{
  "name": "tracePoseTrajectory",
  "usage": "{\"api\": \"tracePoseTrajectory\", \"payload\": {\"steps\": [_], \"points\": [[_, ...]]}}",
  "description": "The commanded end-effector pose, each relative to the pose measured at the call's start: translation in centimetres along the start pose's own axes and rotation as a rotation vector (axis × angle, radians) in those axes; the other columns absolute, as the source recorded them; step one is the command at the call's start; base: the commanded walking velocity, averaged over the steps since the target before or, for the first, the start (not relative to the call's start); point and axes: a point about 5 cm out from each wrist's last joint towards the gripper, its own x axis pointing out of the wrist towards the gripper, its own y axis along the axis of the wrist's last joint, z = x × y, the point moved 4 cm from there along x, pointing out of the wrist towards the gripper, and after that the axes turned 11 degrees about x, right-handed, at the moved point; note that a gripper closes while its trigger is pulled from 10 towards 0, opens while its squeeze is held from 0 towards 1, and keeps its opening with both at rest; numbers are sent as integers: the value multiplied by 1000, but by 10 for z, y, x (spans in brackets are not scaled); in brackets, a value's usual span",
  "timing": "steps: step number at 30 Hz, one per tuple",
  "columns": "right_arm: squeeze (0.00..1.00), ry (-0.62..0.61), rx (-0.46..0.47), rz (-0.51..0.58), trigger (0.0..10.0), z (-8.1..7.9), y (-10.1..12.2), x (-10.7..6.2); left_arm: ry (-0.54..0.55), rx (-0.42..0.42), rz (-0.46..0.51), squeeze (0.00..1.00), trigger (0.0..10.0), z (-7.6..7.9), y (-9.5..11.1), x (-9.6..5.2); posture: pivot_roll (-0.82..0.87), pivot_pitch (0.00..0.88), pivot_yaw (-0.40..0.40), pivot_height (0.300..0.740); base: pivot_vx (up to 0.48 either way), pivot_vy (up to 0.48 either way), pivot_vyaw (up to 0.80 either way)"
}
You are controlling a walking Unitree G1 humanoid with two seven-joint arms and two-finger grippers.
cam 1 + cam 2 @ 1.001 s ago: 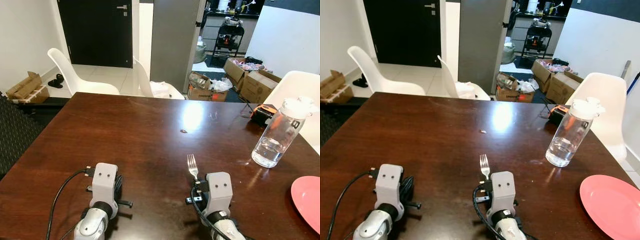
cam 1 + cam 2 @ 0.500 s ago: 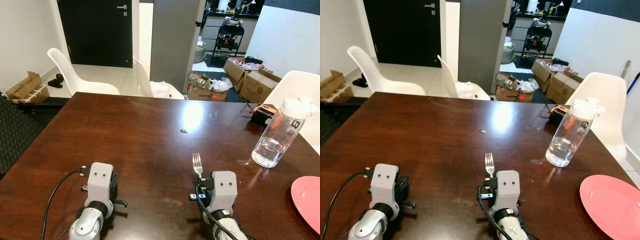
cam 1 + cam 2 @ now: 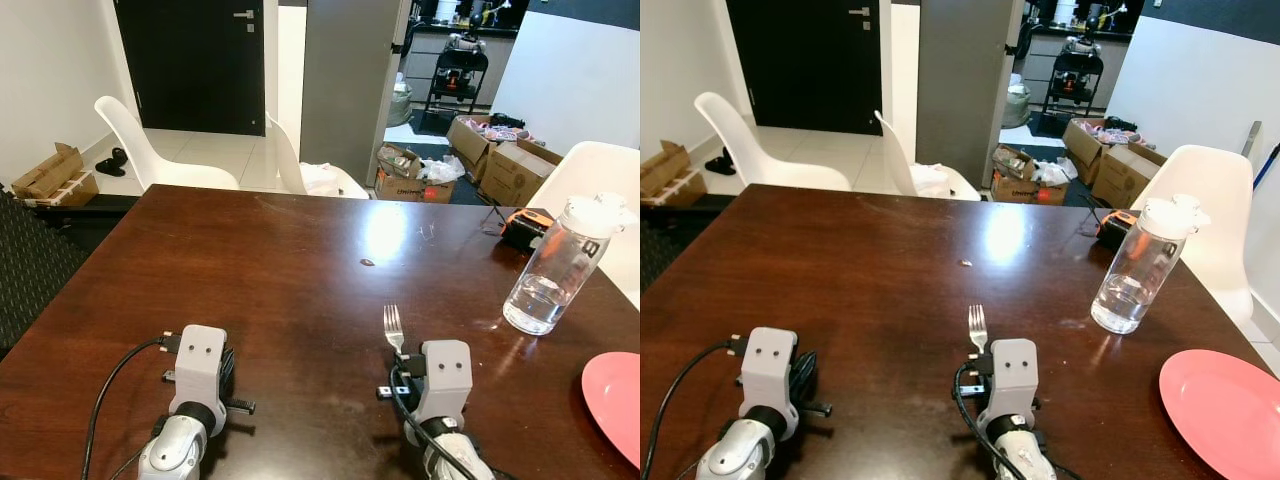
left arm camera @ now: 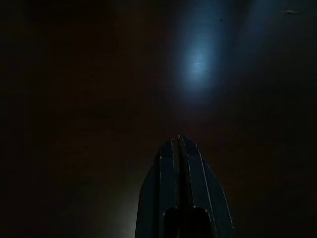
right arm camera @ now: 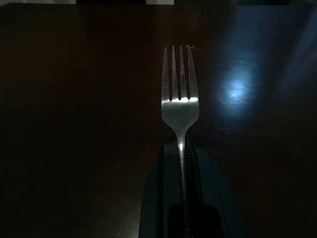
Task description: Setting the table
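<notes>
A silver fork [image 3: 393, 327] sticks out forward, tines away from me, over the dark wooden table [image 3: 290, 270]; my right gripper [image 5: 181, 148] is shut on its handle. In the right wrist view the fork [image 5: 180, 94] lies along the fingers, its tines over the dark tabletop. My left gripper [image 4: 179, 141] is shut with nothing in it and hovers low over the table at the near left. A pink plate [image 3: 1230, 405] lies at the table's near right edge.
A clear bottle [image 3: 560, 265] with a white lid and some water stands at the right; an orange-and-black device [image 3: 525, 227] lies behind it. White chairs [image 3: 160, 150] stand at the far side and at the right [image 3: 1205, 200]. Cardboard boxes [image 3: 500, 165] clutter the floor beyond.
My right gripper moved slightly right with the fork during the last second, and the left arm drew back a little; both are still moving slowly.
</notes>
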Motion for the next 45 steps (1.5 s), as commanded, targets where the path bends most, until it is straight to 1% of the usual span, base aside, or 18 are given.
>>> {"api": "tracePoseTrajectory", "payload": {"steps": [1,14,26,32,37,39,41,42,43,44,45], "points": [[0,-9,5,-21,10000,4,-6,-2,0,12,-19,0,10000,1,-5,-1,20,103,30,740,0,-390,0],[0,-9,3,-22,10000,4,-6,-2,12,6,-33,0,10000,-1,-8,-1,19,103,30,740,0,-29,0],[0,-10,4,-27,10000,4,-8,-3,14,19,-46,0,10000,-1,-10,-1,20,109,33,740,0,0,0],[0,-2,6,-26,10000,2,-7,-2,28,16,-56,0,10000,-5,-12,-3,23,112,35,740,0,0,0],[0,48,10,-12,10000,-9,-3,1,102,-45,-59,0,10000,-23,-14,-7,27,115,38,740,0,0,0],[0,56,10,-9,10000,-11,-2,1,110,-50,-56,0,10000,-25,-13,-7,27,115,38,740,0,0,0],[0,121,8,11,10000,-24,5,4,182,-57,-35,0,10000,-44,-9,-9,41,107,34,740,0,0,0],[0,144,11,18,10000,-30,7,5,211,-57,-28,0,10000,-52,-6,-9,45,118,31,740,0,0,0],[0,158,18,21,10000,-34,9,7,228,-56,-24,0,10000,-57,-5,-9,47,119,31,740,0,0,0],[0,165,37,16,10000,-37,9,8,237,-52,-29,0,10000,-59,-5,-9,52,117,33,740,0,0,0],[0,165,37,16,10000,-37,9,8,237,-52,-29,0,10000,-59,-5,-9,52,117,33,740,0,0,0]]}}
